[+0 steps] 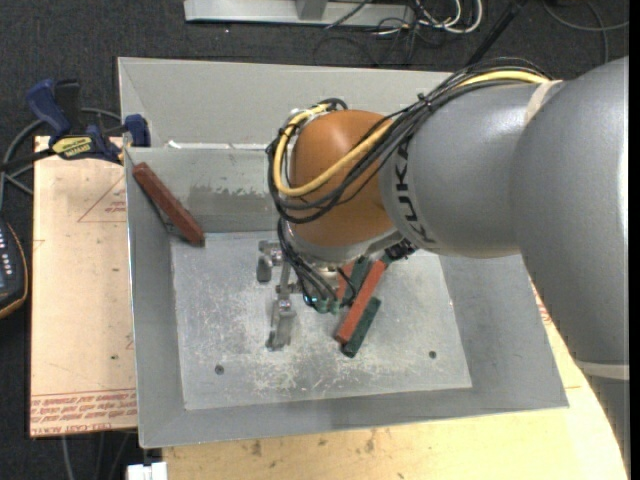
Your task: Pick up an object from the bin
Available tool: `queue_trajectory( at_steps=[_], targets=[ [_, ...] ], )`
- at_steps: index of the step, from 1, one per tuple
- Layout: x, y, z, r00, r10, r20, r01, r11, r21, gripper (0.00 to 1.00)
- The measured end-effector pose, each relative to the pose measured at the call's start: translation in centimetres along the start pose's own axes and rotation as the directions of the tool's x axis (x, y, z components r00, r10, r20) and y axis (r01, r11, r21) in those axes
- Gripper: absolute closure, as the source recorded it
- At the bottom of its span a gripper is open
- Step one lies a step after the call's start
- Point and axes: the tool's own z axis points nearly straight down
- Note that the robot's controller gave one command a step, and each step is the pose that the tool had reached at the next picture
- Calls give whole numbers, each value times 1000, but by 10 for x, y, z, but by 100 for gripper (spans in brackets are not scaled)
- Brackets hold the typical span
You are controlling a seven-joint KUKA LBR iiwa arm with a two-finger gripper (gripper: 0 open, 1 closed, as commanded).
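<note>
Hand [275, 296] is low over the bin [320, 373] floor, near the middle, released w/ nothing in it. A red-and-green bar [358, 308] lies slanted just beside it, on the right, partly under the arm. A brown bar [168, 204] leans in the far left corner, well apart.

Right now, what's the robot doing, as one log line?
gripper: low in bin, centre | nearest: red-and-green stick, beside it | brown bar: leaning, left wall
</note>
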Motion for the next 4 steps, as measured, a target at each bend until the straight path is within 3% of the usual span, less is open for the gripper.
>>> queue_trajectory(
  at_steps=[1, 2, 3, 4],
  targets=[
    [-77, -52, 47, 997, -75, 12, 75, 997, 3, 0],
    [-72, -120, 74, 979, -202, 1, 202, 979, 1, 0],
    [-62, -223, 65, 930, -368, 7, 368, 930, 6, 0],
    [-63, -217, 65, 927, -374, 10, 374, 927, 0, 100]
  ],
)
